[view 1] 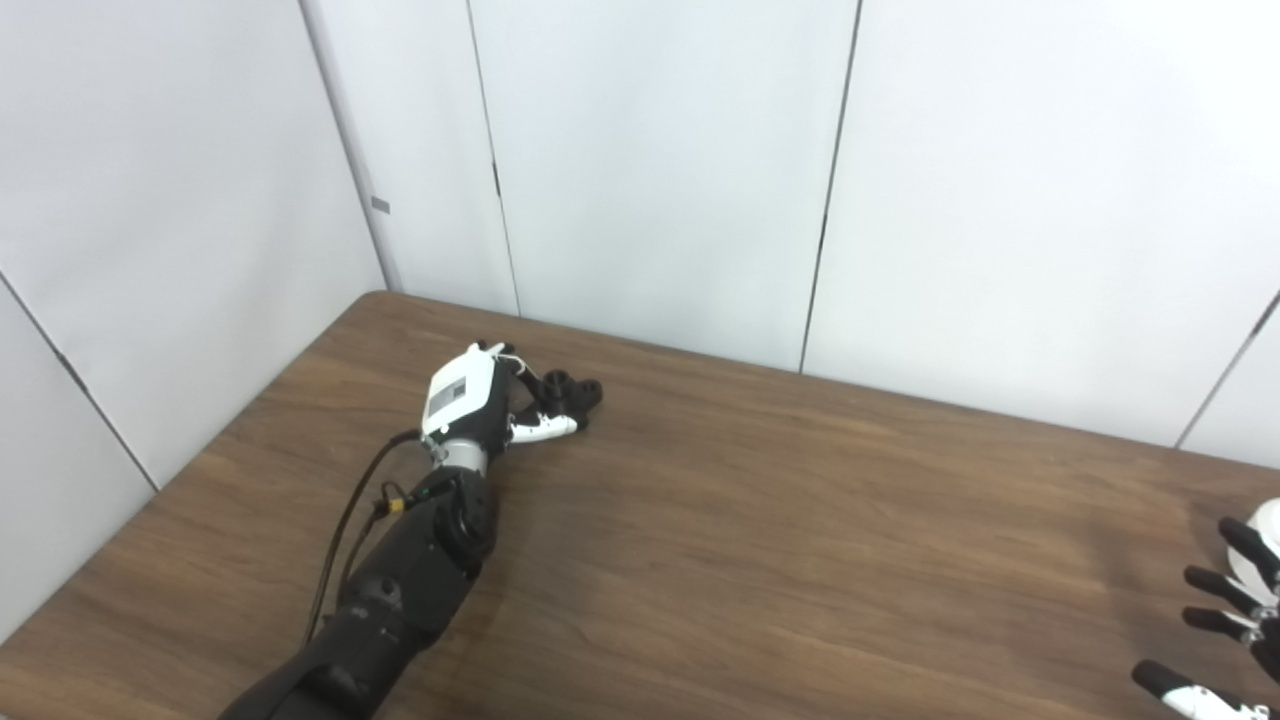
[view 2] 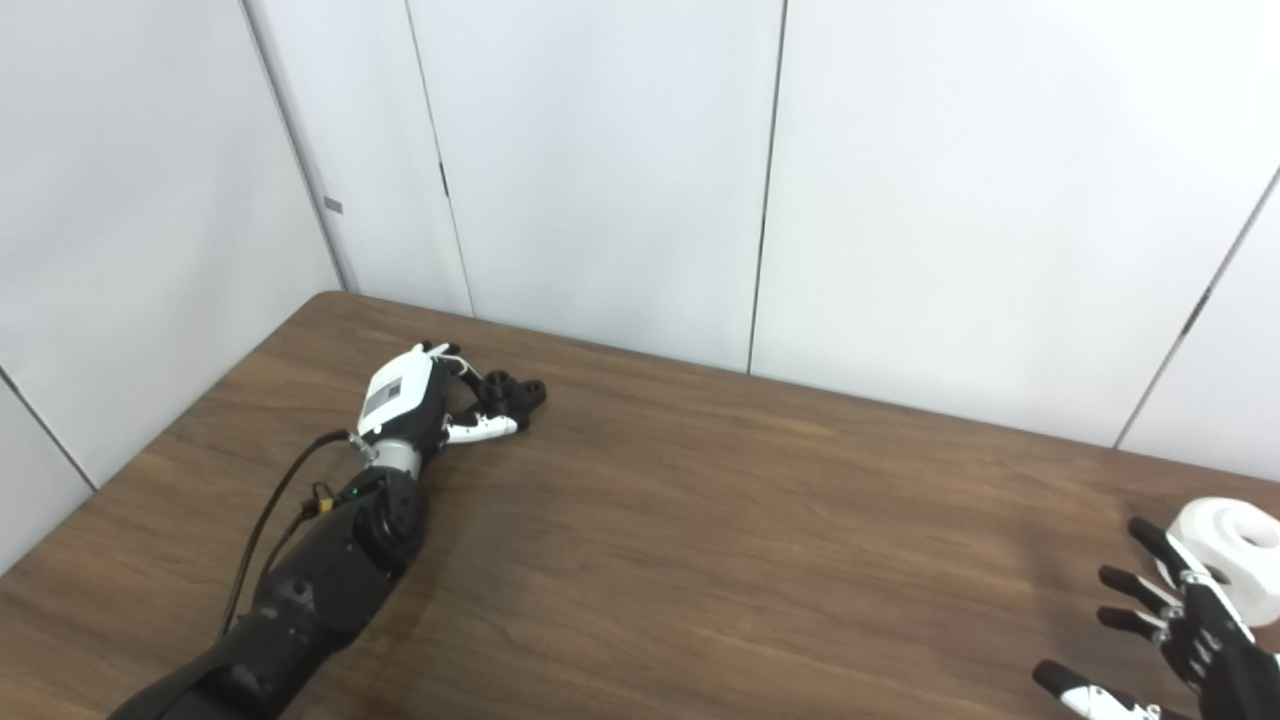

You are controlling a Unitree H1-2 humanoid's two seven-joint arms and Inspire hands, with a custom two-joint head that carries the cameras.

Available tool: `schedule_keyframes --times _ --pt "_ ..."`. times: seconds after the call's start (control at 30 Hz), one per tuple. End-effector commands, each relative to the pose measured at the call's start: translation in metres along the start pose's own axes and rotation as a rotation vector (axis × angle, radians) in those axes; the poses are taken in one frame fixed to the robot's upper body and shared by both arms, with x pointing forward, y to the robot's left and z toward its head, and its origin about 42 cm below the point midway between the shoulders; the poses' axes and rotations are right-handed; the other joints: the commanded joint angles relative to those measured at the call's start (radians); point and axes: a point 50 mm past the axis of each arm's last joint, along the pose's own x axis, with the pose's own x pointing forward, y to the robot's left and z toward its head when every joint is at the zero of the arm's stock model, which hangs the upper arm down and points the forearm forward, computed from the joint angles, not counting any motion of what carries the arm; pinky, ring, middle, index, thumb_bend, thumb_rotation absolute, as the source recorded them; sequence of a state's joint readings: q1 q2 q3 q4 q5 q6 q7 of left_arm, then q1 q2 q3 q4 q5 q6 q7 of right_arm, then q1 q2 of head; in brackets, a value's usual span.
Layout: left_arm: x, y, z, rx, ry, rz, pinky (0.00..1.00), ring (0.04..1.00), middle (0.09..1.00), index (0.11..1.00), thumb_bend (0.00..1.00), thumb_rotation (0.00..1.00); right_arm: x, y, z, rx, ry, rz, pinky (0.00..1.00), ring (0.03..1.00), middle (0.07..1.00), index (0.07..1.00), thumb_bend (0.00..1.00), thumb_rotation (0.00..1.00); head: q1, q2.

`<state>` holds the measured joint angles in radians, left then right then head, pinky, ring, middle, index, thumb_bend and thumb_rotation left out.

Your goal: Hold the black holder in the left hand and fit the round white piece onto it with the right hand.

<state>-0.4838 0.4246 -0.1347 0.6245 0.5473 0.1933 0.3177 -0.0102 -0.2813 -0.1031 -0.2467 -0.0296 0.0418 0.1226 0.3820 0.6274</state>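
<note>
Gripping black holder: left robot hand

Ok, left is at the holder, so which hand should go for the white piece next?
Right. The right hand is open, fingers spread right beside the round white piece at the table's right edge. The left hand is far across the table, at the black holder.

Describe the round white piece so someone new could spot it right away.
Start at the brown wooden table and go to its far right edge. Beside the right robot hand, with its spread black fingers, sits the round white piece, the table's only white ring-shaped object.
</note>
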Motion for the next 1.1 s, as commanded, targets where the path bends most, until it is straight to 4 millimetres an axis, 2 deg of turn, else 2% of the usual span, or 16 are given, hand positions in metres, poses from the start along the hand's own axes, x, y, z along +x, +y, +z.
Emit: schedule_keyframes --times 0.0,0.23,0.57,0.77,1.07 --pt "-0.004 -0.013 -0.002 0.030 -0.007 -0.060 1.00 1.000 0.913 0.484 0.52 0.06 0.008 -0.005 0.017 -0.010 -0.083 -0.029 0.69 0.817 0.952 0.896 0.59 0.17 -0.001 -0.002" --pt "-0.010 -0.018 -0.001 -0.005 -0.060 -0.083 1.00 1.000 0.915 0.484 0.52 0.06 0.010 -0.003 0.016 -0.010 -0.088 -0.027 0.70 0.816 0.942 0.890 0.59 0.20 -0.010 -0.003" --pt "-0.032 -0.035 0.012 -0.122 -0.236 -0.224 1.00 1.000 0.940 0.484 0.53 0.06 0.013 0.000 0.017 0.004 -0.095 -0.036 0.66 0.791 0.936 0.884 0.59 0.18 -0.041 -0.001" --pt "-0.051 -0.048 0.032 -0.154 -0.393 -0.327 1.00 1.000 0.954 0.483 0.52 0.06 0.015 0.002 0.017 0.000 -0.100 -0.032 0.66 0.788 0.929 0.880 0.61 0.19 -0.074 0.003" --pt "-0.087 -0.071 0.080 -0.140 -0.595 -0.473 1.00 1.000 0.977 0.483 0.53 0.06 0.018 0.005 0.017 -0.004 -0.095 -0.036 0.64 0.778 0.906 0.858 0.67 0.23 -0.155 0.021"
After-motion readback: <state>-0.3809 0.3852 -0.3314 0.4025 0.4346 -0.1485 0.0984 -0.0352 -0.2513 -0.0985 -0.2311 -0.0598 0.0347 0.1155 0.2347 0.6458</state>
